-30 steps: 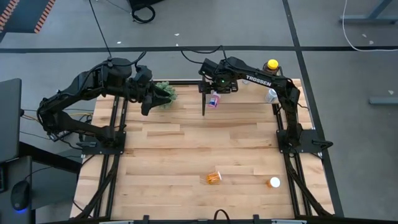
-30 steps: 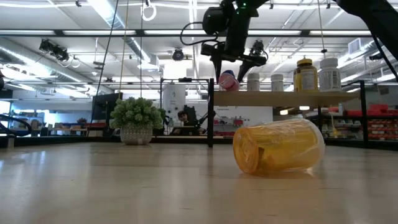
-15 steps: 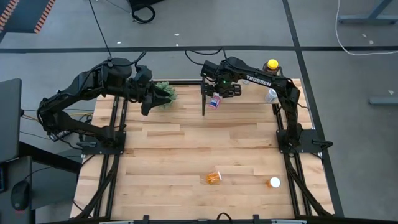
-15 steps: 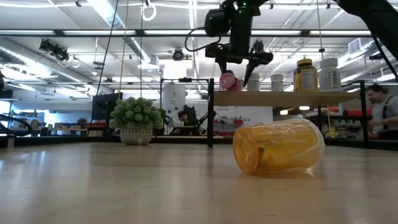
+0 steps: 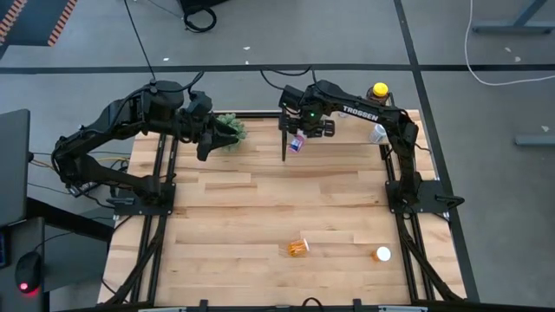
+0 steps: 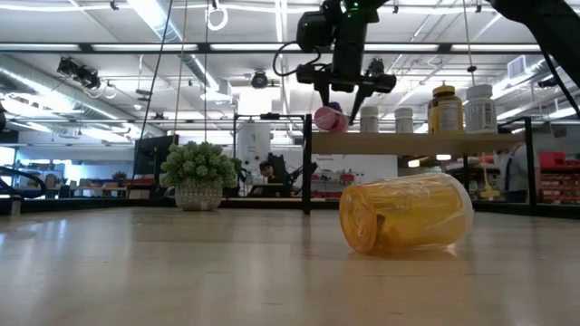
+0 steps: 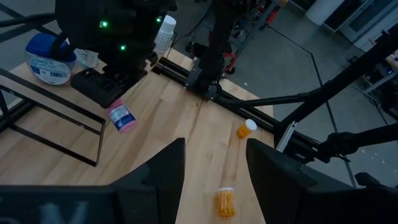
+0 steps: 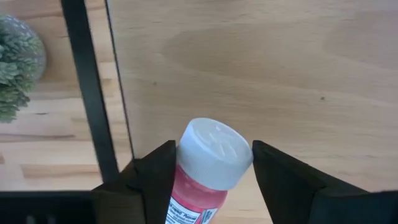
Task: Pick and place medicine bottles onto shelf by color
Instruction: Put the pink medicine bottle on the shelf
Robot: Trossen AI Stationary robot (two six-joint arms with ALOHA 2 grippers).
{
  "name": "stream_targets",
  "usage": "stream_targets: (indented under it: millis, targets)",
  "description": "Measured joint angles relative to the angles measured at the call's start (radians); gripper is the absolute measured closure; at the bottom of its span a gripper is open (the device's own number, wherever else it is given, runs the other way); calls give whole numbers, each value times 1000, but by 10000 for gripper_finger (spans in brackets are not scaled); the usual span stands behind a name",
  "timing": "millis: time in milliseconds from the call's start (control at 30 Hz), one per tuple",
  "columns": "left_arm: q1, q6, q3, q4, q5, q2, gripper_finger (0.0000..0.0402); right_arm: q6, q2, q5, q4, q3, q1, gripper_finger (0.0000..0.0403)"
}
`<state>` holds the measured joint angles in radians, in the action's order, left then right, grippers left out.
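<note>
Item: small pink-bodied pill bottle with a white cap (image 8: 210,163), lying tilted at the shelf's left end, just beside the black upright edge; cap angled up between the fingers of the right pincer (image 5: 303,133). The fingers flank the cap closely on both sides, but whether they grip it or stand just clear cannot be told. Judged purpose: placing or righting it at its colour's spot.

Support: raised light-wood shelf with a black metal frame (image 6: 408,143), at the desk's far edge. It carries, toward the right, white bottles and an amber bottle with a yellow cap (image 6: 443,107), upright in a row; a blue-capped tub (image 7: 50,57) also stands on it.

Awaiting pickup: orange translucent bottle (image 5: 297,247) on its side on the slatted wooden desk (image 5: 260,208), near edge; a white-capped orange bottle (image 5: 382,254) to its right, well apart from the shelf.

Idle: left pincer (image 5: 205,143), fingers apart and empty, above the green plant in its pot (image 6: 198,175).
</note>
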<state>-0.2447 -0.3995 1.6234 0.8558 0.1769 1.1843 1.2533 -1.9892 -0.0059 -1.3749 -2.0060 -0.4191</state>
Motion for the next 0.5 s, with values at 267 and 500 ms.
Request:
stream_targets:
  millis: [267, 500]
  targets:
    - [0, 0, 0, 0, 0, 0, 221, 4, 0, -1, 13, 0, 3, 194]
    - [0, 0, 0, 0, 0, 0, 223, -27, 1, 33, 13, -17, 3, 201]
